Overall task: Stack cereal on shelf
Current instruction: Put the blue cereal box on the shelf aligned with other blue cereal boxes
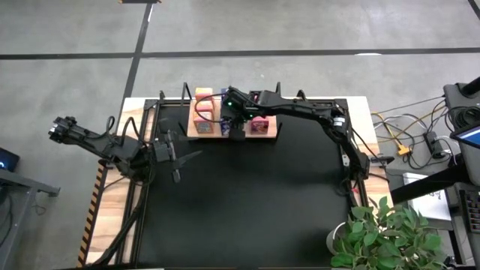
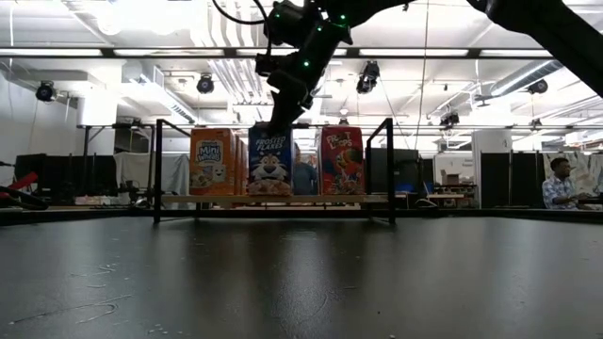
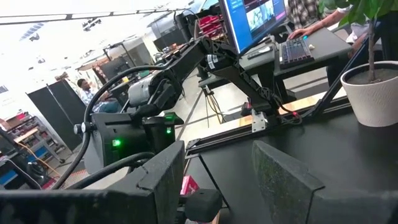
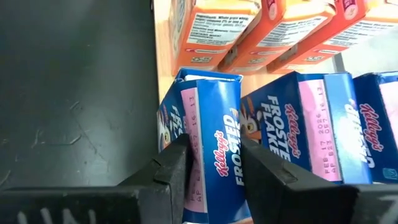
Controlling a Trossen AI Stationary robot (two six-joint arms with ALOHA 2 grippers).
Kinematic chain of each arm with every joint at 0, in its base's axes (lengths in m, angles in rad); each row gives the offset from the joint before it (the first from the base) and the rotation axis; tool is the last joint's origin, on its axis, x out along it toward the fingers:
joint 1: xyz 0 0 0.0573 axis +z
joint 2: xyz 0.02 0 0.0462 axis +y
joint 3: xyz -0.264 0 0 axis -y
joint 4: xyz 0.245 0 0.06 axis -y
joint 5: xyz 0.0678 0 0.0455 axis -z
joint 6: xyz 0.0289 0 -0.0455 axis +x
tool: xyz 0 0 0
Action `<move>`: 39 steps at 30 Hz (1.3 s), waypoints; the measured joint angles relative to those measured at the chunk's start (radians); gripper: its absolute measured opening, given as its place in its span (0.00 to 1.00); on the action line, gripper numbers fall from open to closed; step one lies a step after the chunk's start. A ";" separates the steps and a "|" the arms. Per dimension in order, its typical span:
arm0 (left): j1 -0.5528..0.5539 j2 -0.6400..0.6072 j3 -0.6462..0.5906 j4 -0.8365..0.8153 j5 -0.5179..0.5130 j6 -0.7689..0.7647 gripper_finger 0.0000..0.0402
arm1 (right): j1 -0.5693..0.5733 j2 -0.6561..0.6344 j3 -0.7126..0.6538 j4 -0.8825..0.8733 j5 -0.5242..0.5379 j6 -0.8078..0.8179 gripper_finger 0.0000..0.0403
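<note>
The shelf (image 1: 196, 132), a light-wood board with black posts, stands at the table's far middle. On it stand orange boxes (image 1: 204, 105) on the left, blue boxes (image 4: 292, 130) in the middle and red/pink boxes (image 1: 259, 124) on the right. In the low view the front row shows orange (image 2: 213, 162), blue (image 2: 270, 162) and red (image 2: 341, 160). My right gripper (image 4: 211, 158) reaches down over the shelf (image 2: 283, 200) and is shut on the front blue box (image 4: 214, 124). My left gripper (image 3: 217, 180) is open and empty above the mat's left side (image 1: 174, 154). My right gripper pinches the front blue box between its two fingers (image 4: 174, 171), at the box's top end (image 4: 214, 146), one finger on each broad face. The fingers come from above, pointing down, and lie across the narrow top. The box stands upright with its bottom on the shelf board (image 2: 270, 193).
The black mat (image 1: 247, 202) covers most of the table in front of the shelf. A potted plant (image 1: 382, 232) stands at the near right corner. Cables and a monitor lie beyond the right edge. A person sits far off in the room (image 2: 562, 184).
</note>
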 joint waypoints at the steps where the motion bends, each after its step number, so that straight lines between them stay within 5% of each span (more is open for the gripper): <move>1: 0.000 0.000 0.000 0.000 0.000 0.000 0.43 | 0.000 0.001 0.000 0.002 0.002 -0.001 0.30; 13: 0.000 0.000 0.000 -0.003 0.000 -0.005 0.43 | -0.001 0.002 0.005 -0.003 0.009 -0.005 0.47; 24: 0.000 0.000 -0.015 -0.006 0.001 -0.038 0.43 | 0.013 -0.053 0.005 -0.008 0.007 0.012 0.47; 31: 0.000 0.000 -0.026 -0.005 0.001 -0.061 0.43 | 0.037 -0.106 0.005 -0.019 0.005 0.015 0.40; 39: 0.000 0.000 -0.073 0.004 0.001 -0.100 0.43 | 0.077 -0.134 -0.002 -0.145 -0.104 0.029 0.16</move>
